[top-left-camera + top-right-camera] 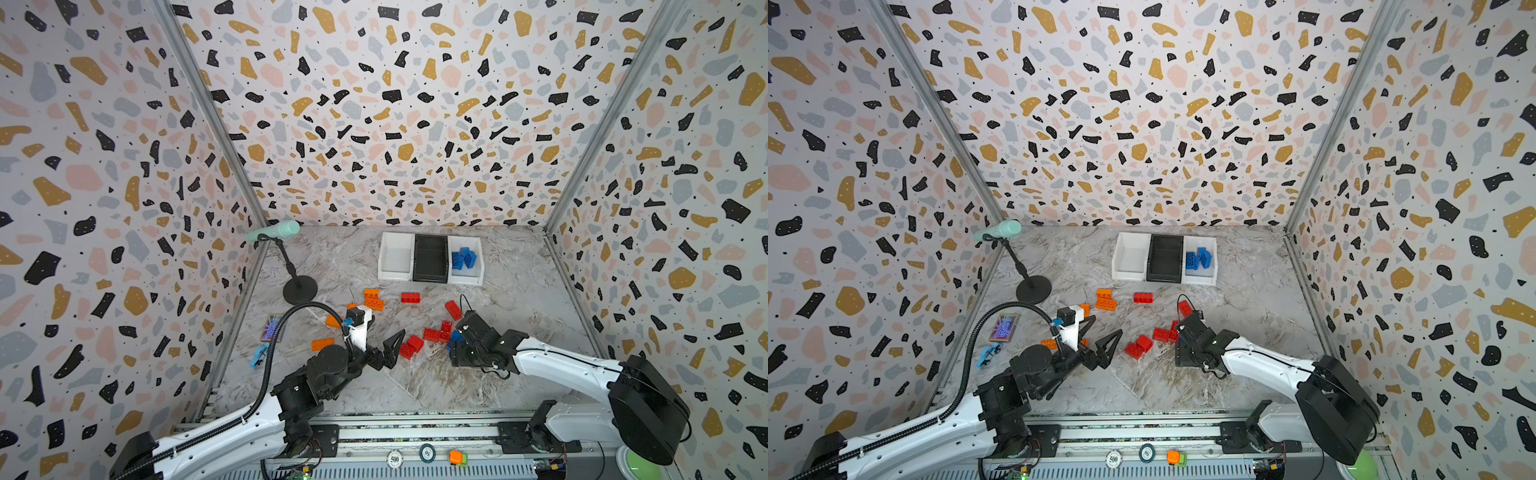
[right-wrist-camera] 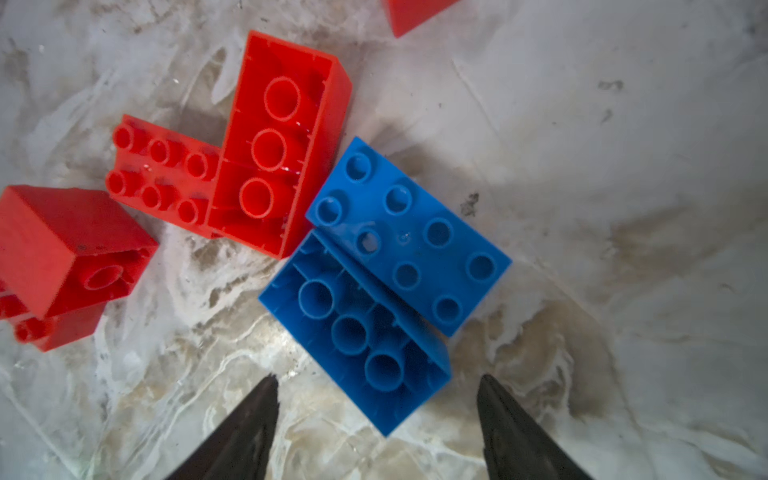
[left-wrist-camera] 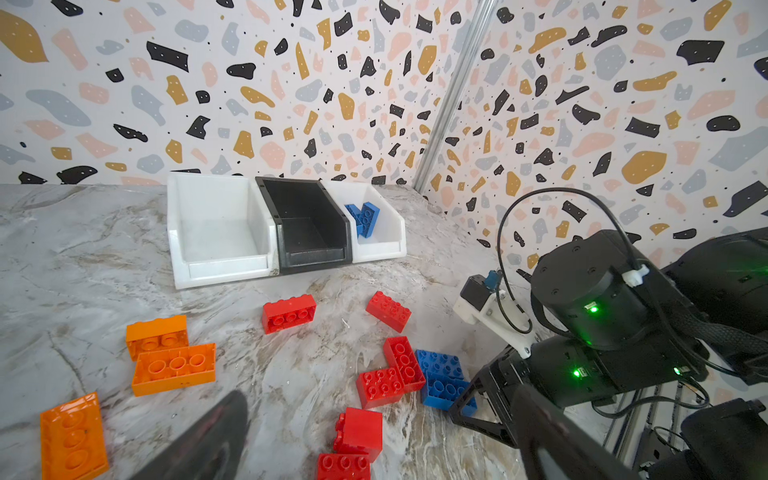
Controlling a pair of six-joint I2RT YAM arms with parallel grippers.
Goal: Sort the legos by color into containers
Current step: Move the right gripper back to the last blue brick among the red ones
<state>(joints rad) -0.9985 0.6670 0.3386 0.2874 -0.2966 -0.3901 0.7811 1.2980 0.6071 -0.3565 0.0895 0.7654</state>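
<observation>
Well in front of the black bin (image 1: pixel 430 257), the right fingers (image 2: pixel 249 428) stood spread around an upturned blue lego (image 2: pixel 361 332), not pinching it. The left fingers (image 1: pixel 394 344) gaped wide nearby. More blue legos (image 1: pixel 464 258) lay in the white bin (image 1: pixel 465 279) adjoining the black one.

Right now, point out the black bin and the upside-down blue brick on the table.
black bin (image 1: pixel 431 257): in a top view, bare floor.
upside-down blue brick (image 2: pixel 357 336): right wrist view, hollow underside.

In a top view the right arm (image 1: pixel 482 338) covers most of two blue bricks (image 1: pixel 455 337). Left wrist view: left hand (image 3: pixel 380 390) fingers (image 3: pixel 208 436) blurred, cropped at bottom edge.
</observation>
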